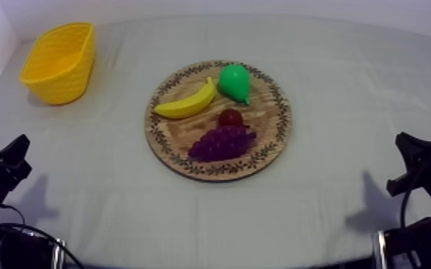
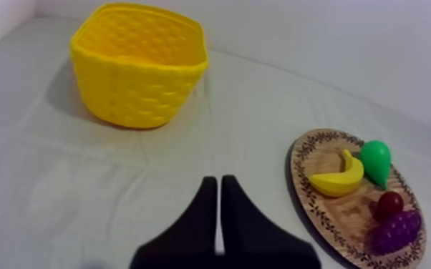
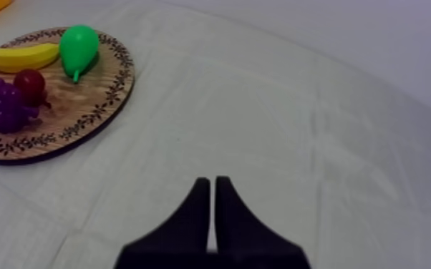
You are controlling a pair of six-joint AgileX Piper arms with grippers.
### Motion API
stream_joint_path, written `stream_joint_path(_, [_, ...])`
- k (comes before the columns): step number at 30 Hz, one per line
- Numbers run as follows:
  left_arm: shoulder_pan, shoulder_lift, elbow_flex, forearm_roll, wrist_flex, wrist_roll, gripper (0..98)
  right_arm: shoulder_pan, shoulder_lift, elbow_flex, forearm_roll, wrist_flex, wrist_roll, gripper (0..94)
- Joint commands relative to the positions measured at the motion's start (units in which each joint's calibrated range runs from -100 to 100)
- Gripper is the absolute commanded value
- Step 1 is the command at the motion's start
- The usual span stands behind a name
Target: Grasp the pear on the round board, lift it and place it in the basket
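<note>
left gripper (image 2: pixel 218 181) clenched, empty | right gripper (image 3: pixel 212 181) clenched, empty | pear (image 1: pixel 233 82) on board (image 1: pixel 272 136) | grapes (image 1: pixel 222 142) partly hide small red fruit (image 1: pixel 230 116)

grey-white clothed table (image 1: pixel 333 86), yellow basket (image 1: pixel 59 61) at far left, round wooden board (image 1: pixel 279 132) mid-table

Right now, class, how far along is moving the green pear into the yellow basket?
Done: nothing; the green toy pear lies on the round wooden board. In hand: nothing; the left gripper and the right gripper are shut, empty. Left: grasp, carry, drop into the yellow basket.
</note>
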Motion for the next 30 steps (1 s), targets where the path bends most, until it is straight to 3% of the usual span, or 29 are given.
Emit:
stream_joint_path(1, [-0.4,0.0,0.0,0.02,0.0,-0.2,0.1,0.0,0.0,0.0,0.0,0.0,-0.1,0.4])
stream_joint_path(14, [0.0,0.0,0.0,0.02,0.0,-0.2,0.1,0.0,0.0,0.0,0.0,0.0,0.0,0.4])
stream_joint_path(23, [4.9,0.0,-0.4,0.71,2.0,-2.0,0.0,0.0,0.0,0.0,0.0,0.0,0.0,0.4])
stream_joint_path(26, [7.4,0.0,-0.7,2.28,2.4,-3.5,0.0,0.0,0.0,0.0,0.0,0.0,0.0,0.4])
stream_joint_path(30, [10.0,1.0,-1.3,7.79,2.6,-8.8,0.0,0.0,0.0,0.0,0.0,0.0,-0.1,0.4])
